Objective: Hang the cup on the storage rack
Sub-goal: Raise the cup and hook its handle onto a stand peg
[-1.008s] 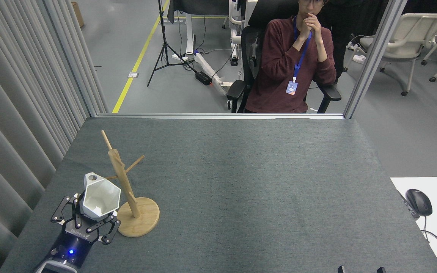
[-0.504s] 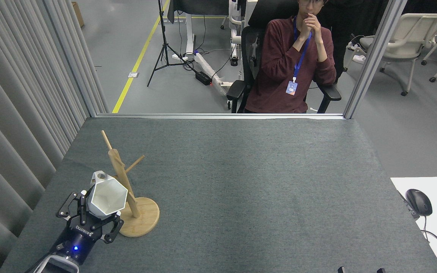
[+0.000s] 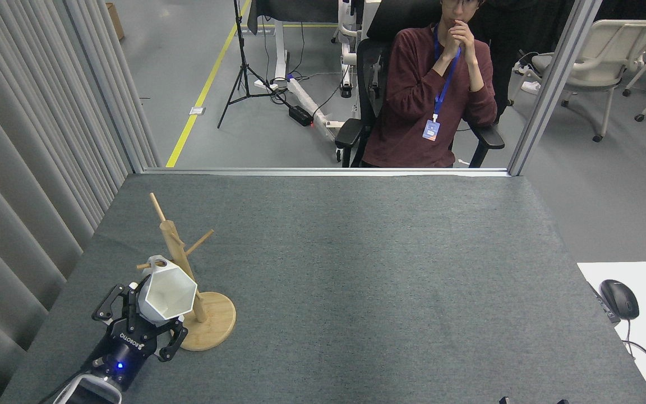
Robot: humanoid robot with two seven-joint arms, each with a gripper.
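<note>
My left gripper (image 3: 152, 320), reaching up-right beside the storage rack (image 3: 188, 280), has jaws opening around the cup (image 3: 167, 293), whose handle tab meets a peg.

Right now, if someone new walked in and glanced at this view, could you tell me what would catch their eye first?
Probably the white cup at the near left of the grey table, in the opening left claw right against the wooden rack, with a peg tip poking out beside its handle hole. Next, the person in a dark red top, seated beyond the table's far edge.
</note>
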